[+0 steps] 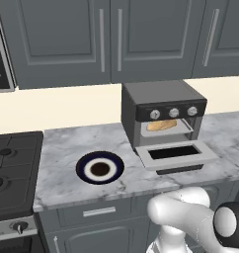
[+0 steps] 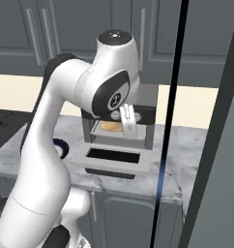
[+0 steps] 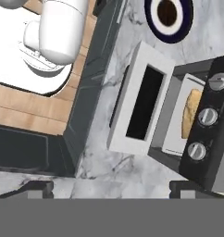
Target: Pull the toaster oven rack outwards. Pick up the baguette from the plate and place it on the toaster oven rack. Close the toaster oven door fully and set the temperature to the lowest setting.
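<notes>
My end effector [image 3: 111,187] hangs above the desk with its two dark tips spread wide and nothing between them. Looking down along it, I see the boxy dark grey toaster oven with its silver front frame [image 1: 163,106] just ahead of and below the tips. Its silver-framed door flap with the dark glass window [image 3: 141,104] lies folded flat onto the grey marbled desk [image 1: 67,173], directly beneath me.

Past the door's hinge, inside the cavity, the chunky tan-golden baguette [image 3: 192,113] already lies on the thin light-grey wire rack [image 1: 166,131]. The round navy plate with the white ring [image 1: 99,168] sits bare, further off to one side of the end effector.

So I judge the closing step is next. I would bring the tips down under the door's free edge, where the dark handle bar [image 1: 178,170] runs, and swing the flap up in an arc about the hinge, pushing near the middle until it seats. After that, the three round silver knobs [image 3: 207,116] on the black strip; I cannot tell from here which one sets the temperature.
</notes>
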You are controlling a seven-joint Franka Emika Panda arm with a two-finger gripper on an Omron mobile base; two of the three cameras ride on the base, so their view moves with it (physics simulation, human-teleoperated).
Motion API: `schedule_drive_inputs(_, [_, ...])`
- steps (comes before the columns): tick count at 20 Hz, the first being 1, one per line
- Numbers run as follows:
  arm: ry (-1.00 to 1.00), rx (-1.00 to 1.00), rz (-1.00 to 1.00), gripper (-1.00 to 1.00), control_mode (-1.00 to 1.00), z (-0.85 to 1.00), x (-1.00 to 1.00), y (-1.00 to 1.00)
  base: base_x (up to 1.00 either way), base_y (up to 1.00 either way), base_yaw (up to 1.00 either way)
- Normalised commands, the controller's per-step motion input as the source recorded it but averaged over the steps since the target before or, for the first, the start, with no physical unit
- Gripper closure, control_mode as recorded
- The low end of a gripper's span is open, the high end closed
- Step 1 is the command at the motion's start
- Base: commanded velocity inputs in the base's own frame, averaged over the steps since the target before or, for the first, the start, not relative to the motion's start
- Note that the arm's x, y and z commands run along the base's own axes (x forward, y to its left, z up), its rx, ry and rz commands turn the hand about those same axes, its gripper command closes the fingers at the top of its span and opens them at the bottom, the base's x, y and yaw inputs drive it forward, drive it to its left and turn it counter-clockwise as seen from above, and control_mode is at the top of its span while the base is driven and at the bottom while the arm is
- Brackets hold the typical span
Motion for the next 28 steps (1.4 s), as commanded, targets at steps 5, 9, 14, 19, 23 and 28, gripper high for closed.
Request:
schedule_drive_inputs(5, [0.22,0.27,0.00,-1.00,-1.00,-0.84,0.02,-0.12,0.00,0.00,0.00])
schedule_drive_inputs(9, [0.03,0.18,0.00,-1.00,-1.00,-0.61,0.01,-0.10,0.00,0.00,0.00])
schedule_drive_inputs(14, [0.00,0.08,-0.01,-1.00,-1.00,-0.35,0.00,-0.20,0.00,0.00,0.00])
schedule_drive_inputs(19, [-0.01,0.08,-0.07,-1.00,-1.00,-0.34,0.00,-0.32,0.00,0.00,0.00])
schedule_drive_inputs(23, [0.00,0.13,-0.14,-1.00,-1.00,-0.39,0.00,-0.46,0.00,0.00,0.00])
schedule_drive_inputs(28, [0.00,0.19,-0.17,-1.00,-1.00,-0.36,0.05,-0.54,0.00,0.00,0.00])
